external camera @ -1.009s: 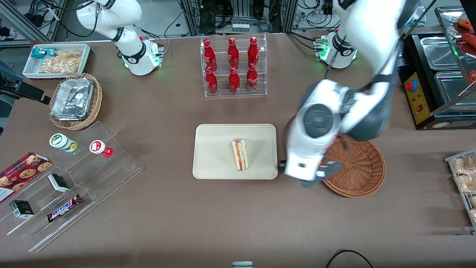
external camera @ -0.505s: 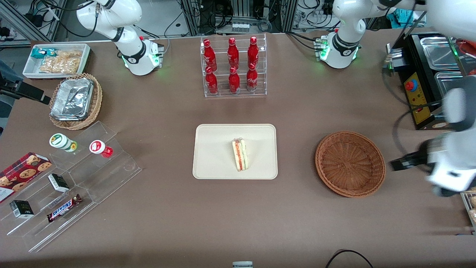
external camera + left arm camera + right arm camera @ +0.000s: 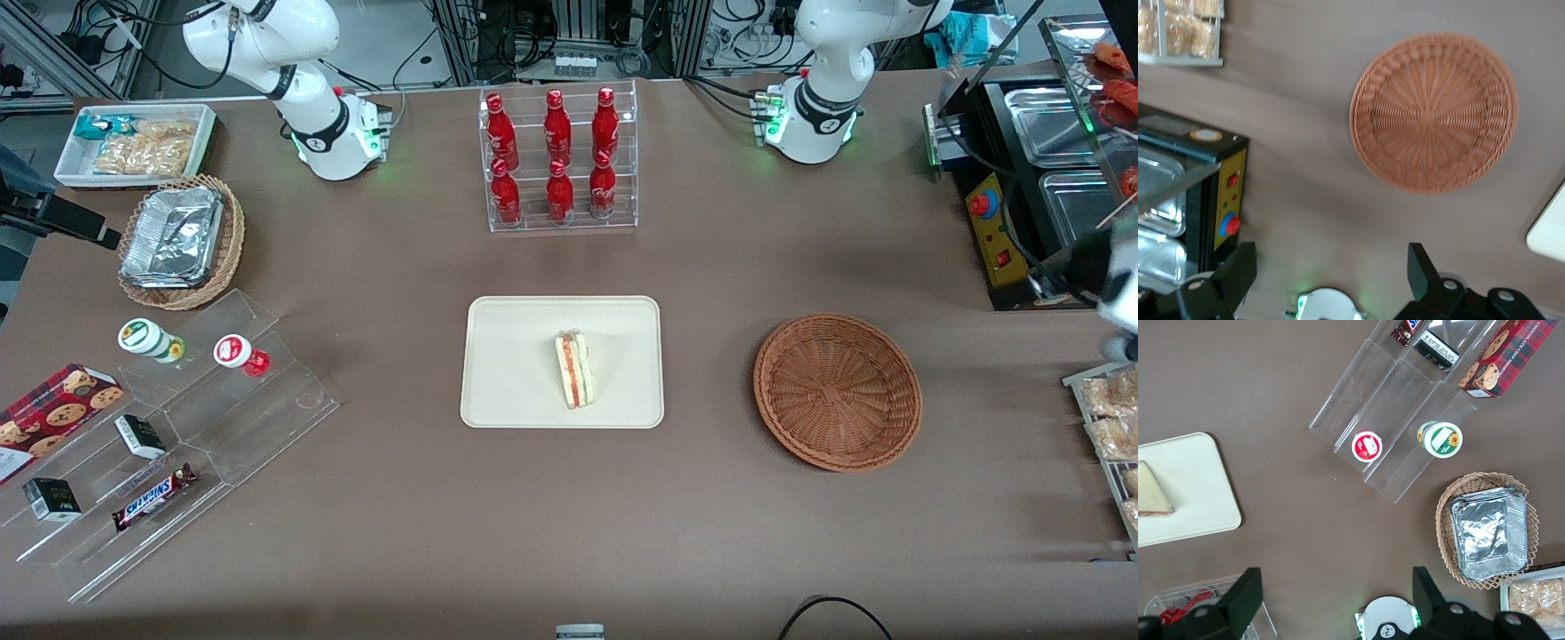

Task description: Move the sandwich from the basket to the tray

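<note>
Your sandwich (image 3: 575, 369) lies on the tray (image 3: 507, 356) at the middle of the bench (image 3: 569, 516). The basket (image 3: 837, 391) sits beside the tray, toward the working arm's end. Your pincer (image 3: 1331, 277) hangs wide open above that end, gripping nothing, well apart from the sandwich.

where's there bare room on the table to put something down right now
Bare brown table runs between the tray holding the sandwich and the emptied basket, and between tray and bottle rack. The parked arm's end is crowded: acrylic steps, foil basket. The open gripper hangs high near the warmer.
</note>
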Available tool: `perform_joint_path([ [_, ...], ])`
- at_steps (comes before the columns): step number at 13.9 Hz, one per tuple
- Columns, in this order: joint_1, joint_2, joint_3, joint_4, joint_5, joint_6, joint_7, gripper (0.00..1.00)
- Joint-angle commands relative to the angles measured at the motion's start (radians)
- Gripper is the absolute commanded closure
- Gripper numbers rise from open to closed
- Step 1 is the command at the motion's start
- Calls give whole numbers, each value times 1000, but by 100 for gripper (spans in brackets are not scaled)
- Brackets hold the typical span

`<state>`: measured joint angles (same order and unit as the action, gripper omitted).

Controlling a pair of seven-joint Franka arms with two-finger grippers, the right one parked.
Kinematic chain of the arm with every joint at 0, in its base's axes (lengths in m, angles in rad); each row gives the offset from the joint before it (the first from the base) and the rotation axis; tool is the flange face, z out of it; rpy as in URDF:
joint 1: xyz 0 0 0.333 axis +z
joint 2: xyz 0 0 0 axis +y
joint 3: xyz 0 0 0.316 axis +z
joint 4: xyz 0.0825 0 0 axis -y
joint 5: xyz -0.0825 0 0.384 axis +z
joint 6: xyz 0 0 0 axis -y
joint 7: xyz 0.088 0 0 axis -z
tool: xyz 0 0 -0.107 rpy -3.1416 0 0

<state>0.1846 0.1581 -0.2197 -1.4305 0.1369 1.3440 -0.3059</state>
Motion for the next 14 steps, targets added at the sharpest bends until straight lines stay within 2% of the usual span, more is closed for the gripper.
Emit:
perform_joint_path([
  [1,4,-63,-1,-35,-23,-14,-5,0],
  [3,6,-51,0,24,-60,-67,-2,0],
  [5,-4,-58,-6,21,-62,-60,1,0],
  [7,-72,-58,11,18,-60,-62,-1,0],
  [9,-92,-72,34,16,-77,-62,-9,0],
  [11,-154,-84,118,13,-111,-63,-6,0],
  [12,-154,-97,132,4,-150,-66,-4,0],
  [14,-158,-88,131,2,-151,-63,-9,0],
])
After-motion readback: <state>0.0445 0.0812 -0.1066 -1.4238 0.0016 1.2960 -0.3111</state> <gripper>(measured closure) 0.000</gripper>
